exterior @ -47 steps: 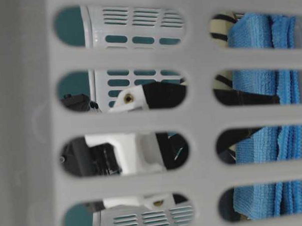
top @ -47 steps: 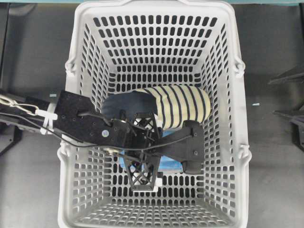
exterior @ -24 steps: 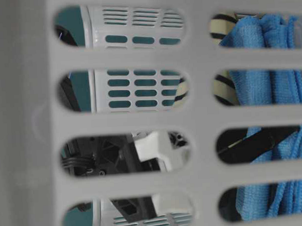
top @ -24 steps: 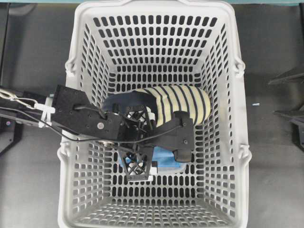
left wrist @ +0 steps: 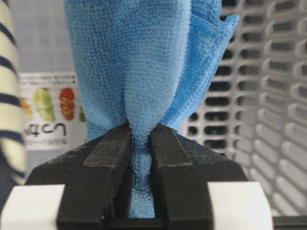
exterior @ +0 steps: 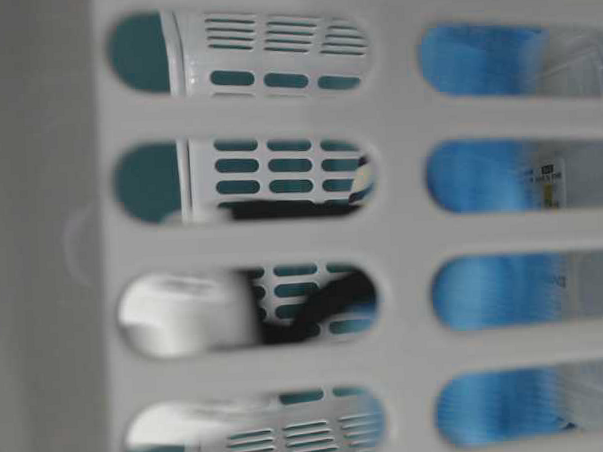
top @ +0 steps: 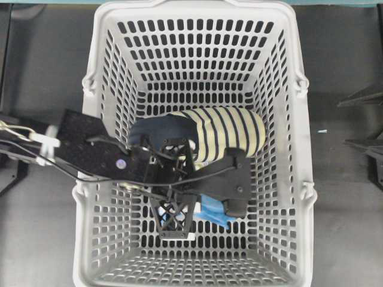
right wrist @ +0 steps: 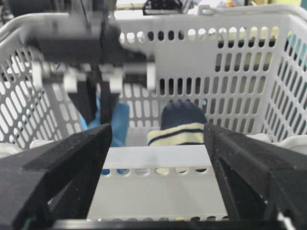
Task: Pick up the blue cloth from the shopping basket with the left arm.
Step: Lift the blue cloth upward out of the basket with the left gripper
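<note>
The matte black left arm (top: 90, 152) is showing a flat, blocky wrist plate dotted with small silvery screw heads, thin black cables looping across it and a white tie binding pale wires near its outer end. Its left gripper (left wrist: 140, 143) is showing black lattice-patterned fingers, dark textured foam pads and white blocks at the base. The right gripper (right wrist: 156, 139) is showing two broad, matte black, angular fingers.

One basket (top: 287, 119). One blue cloth (left wrist: 139, 72). One striped slipper (top: 224, 134). Two hands: left (left wrist: 140, 158), right (right wrist: 158, 177).
</note>
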